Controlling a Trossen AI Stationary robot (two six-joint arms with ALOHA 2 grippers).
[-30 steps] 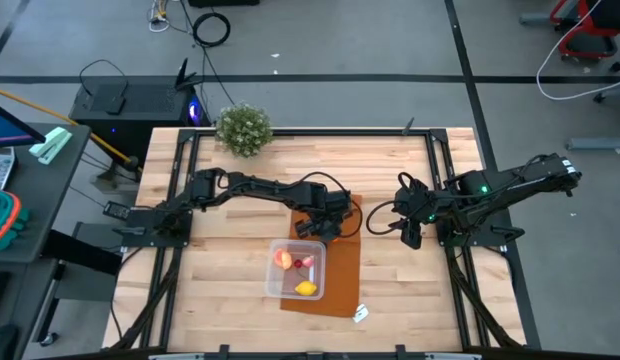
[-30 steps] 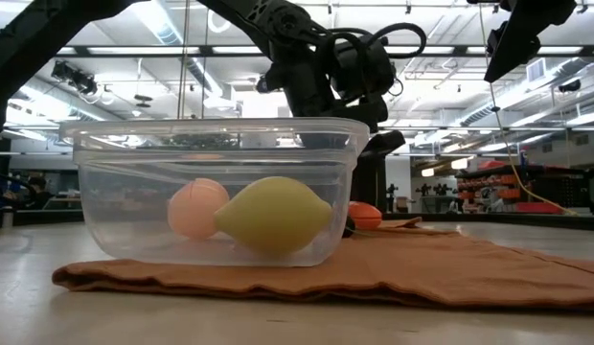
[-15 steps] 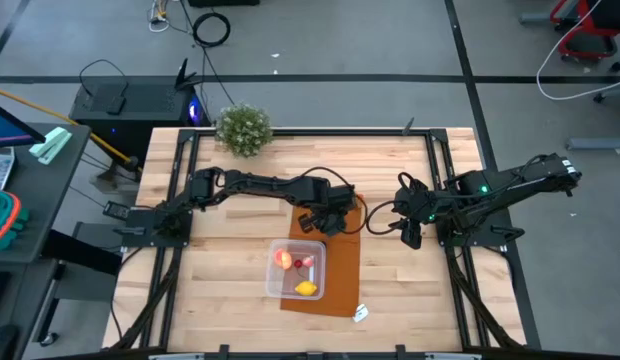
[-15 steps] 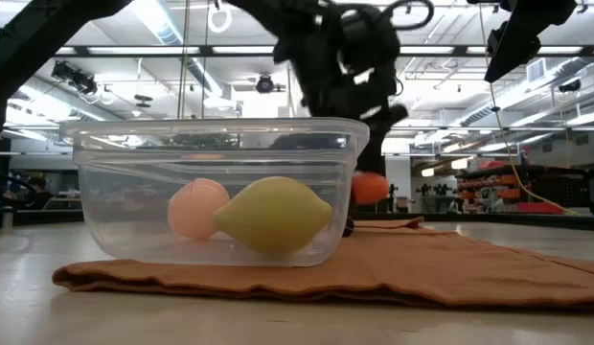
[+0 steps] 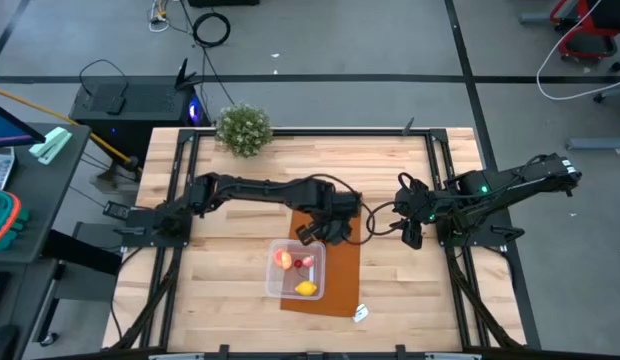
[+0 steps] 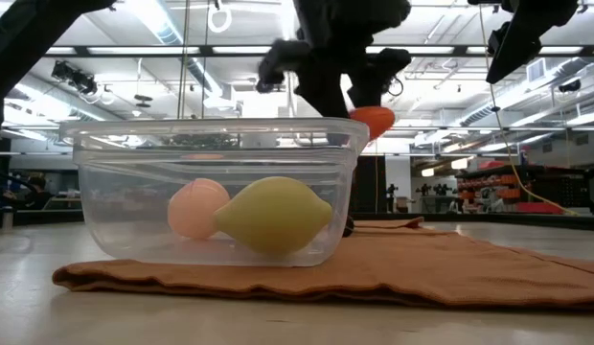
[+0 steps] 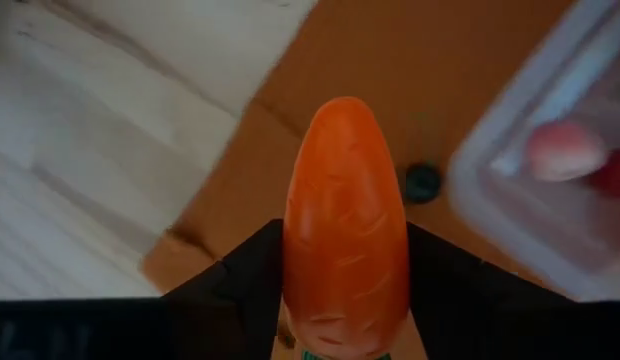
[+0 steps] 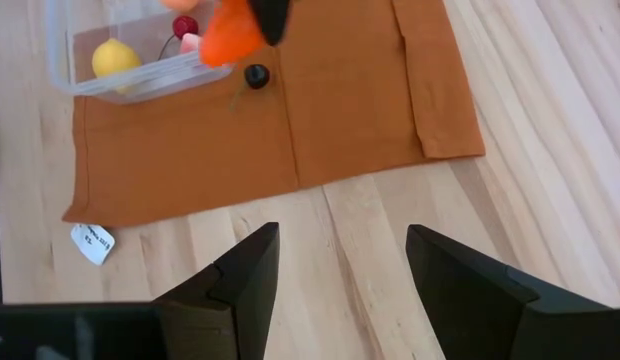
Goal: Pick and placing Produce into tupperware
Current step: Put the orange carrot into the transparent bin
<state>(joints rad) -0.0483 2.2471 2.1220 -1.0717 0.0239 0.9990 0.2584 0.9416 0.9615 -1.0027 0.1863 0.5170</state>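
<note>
A clear tupperware [image 5: 271,272] stands on a brown-orange mat [image 5: 341,276] near the table's middle. In it lie a yellow lemon [image 6: 273,216], a peach-like fruit [image 6: 195,209] and small red and pink pieces [image 5: 306,263]. My left gripper [image 5: 330,230] hangs above the mat just beyond the box's far right corner, shut on an orange carrot [image 7: 345,220], which shows at about rim height [image 6: 372,121]. Over the bare wood to the right of the mat, my right gripper [image 8: 340,260] waits open with nothing between its fingers. My left gripper pinches the carrot's thick end [image 7: 340,310] between its two fingers, one on each side. The fingers slant steeply down from above and lie across the carrot. Its pointed end [image 7: 342,115] sticks out from between them. The carrot is lifted clear of the mat.
A small dark round piece [image 7: 422,183] lies on the mat beside the box. A white tag [image 8: 92,240] lies off the mat's near corner. A bushy green potted plant [image 5: 243,128] stands at the table's far edge, left of centre.
My left gripper has risen with the carrot. The carrot lay on the mat behind the box a second ago and now hangs clear of it, at about the box's rim height. My right arm has kept still.
</note>
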